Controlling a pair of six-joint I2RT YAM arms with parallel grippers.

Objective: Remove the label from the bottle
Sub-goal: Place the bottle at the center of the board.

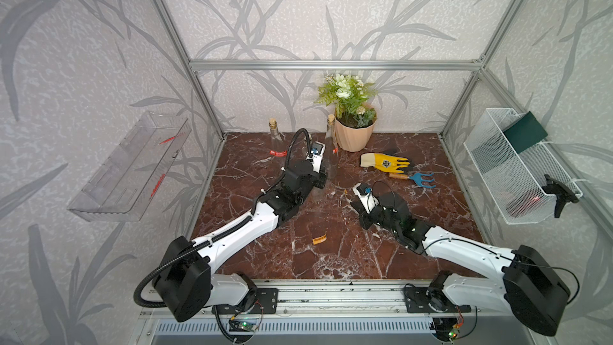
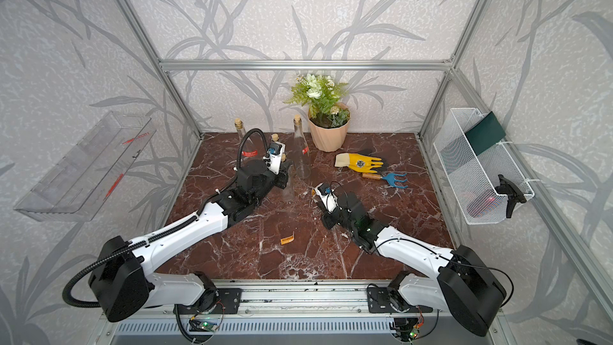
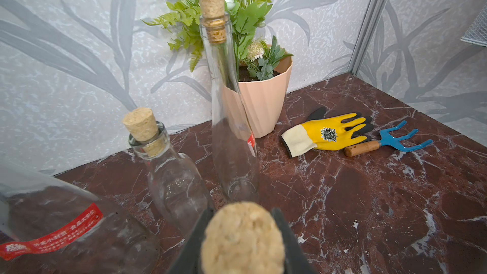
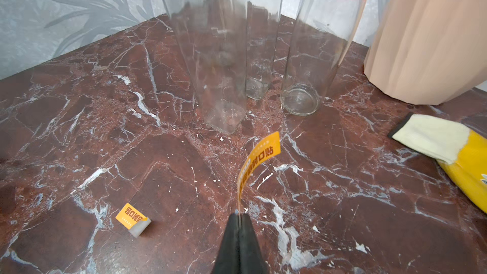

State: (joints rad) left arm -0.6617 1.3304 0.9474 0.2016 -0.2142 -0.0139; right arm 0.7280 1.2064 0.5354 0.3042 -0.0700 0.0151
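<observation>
Label pinched free, bottle held at the cork

Left wrist view: the left gripper (image 3: 242, 216) is clenched on the cork (image 3: 242, 241) of the bottle, with 1 black finger (image 3: 192, 243) on each side of it. Beyond the cork stand a small corked bottle (image 3: 174, 177) and a tall corked bottle (image 3: 232, 133). A red-banded bottle (image 3: 52, 238) is close by. Further off I can see a peach flower pot (image 3: 263, 106), a yellow glove (image 3: 326, 135) and a blue hand rake (image 3: 395, 141).

Right wrist view: the right gripper (image 4: 238, 218) is squeezed tight on 1 end of the orange label (image 4: 259, 159). The strip curls up from the tips, and its other end is free, near the bottle (image 4: 218, 61) but apart from the glass. The bottle's square base is down at the marble table (image 4: 79, 141); whether it bears on the marble I cannot tell. A 2nd orange scrap (image 4: 131, 216) lies on the marble, well apart from the gripper.

Both top views, with the back wall as 12 o'clock: the bottle is about mid-table, and the label (image 1: 345, 191) is just at its 3 o'clock. The scrap (image 1: 319, 239) lies toward 6 o'clock. The flower pot (image 1: 353, 137) sits at 12 o'clock against the wall. The glove (image 1: 386, 162) and hand rake (image 1: 414, 179) lie toward 2 o'clock, and the red-banded bottle (image 1: 277, 144) stands toward 11 o'clock. A wire basket (image 1: 491, 160) hangs on the wall at 3 o'clock and a clear shelf (image 1: 129, 167) at 9 o'clock.
</observation>
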